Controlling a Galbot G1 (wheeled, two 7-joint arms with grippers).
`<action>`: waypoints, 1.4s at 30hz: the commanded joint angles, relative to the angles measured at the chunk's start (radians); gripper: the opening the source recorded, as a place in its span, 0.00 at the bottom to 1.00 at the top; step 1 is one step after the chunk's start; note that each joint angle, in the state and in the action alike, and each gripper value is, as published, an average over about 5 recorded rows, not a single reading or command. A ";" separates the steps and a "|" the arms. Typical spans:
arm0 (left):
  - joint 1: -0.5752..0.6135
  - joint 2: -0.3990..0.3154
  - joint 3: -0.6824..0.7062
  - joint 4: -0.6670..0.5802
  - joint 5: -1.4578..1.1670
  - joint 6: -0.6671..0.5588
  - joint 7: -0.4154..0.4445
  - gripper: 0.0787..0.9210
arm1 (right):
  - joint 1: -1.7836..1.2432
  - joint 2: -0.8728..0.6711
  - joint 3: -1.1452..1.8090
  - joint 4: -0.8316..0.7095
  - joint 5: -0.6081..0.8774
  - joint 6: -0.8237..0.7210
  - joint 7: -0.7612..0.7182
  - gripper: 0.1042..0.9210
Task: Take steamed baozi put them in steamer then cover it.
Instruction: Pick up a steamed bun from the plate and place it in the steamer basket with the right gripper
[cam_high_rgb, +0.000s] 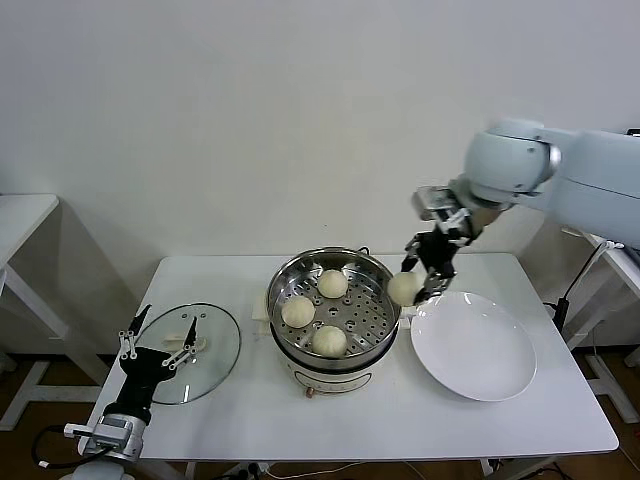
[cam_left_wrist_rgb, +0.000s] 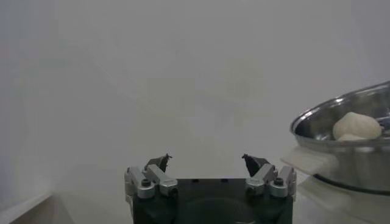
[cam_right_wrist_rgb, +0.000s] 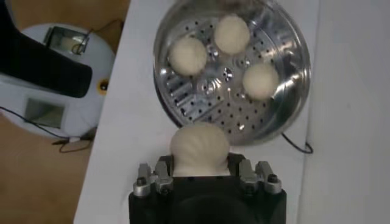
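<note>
No legible text, labels, brand marks, numbers or signs appear in any view, on any object or surface.

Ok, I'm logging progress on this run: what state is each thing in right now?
steamer: uncovered, three baozi inside
fourth baozi: held above the steamer's rim
right gripper: shut on the fourth baozi
plate: empty
cover: lying on the table, off the steamer
left gripper: open, over the cover
</note>
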 joint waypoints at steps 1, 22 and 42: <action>-0.006 0.002 -0.023 0.014 -0.010 0.003 0.002 0.88 | -0.177 0.200 0.041 -0.139 0.026 -0.062 0.040 0.62; -0.029 0.006 -0.053 0.067 -0.026 0.007 0.017 0.88 | -0.327 0.276 0.113 -0.315 -0.090 -0.061 0.026 0.64; -0.026 0.004 -0.064 0.068 -0.033 0.004 0.022 0.88 | -0.358 0.293 0.100 -0.323 -0.151 -0.064 0.024 0.65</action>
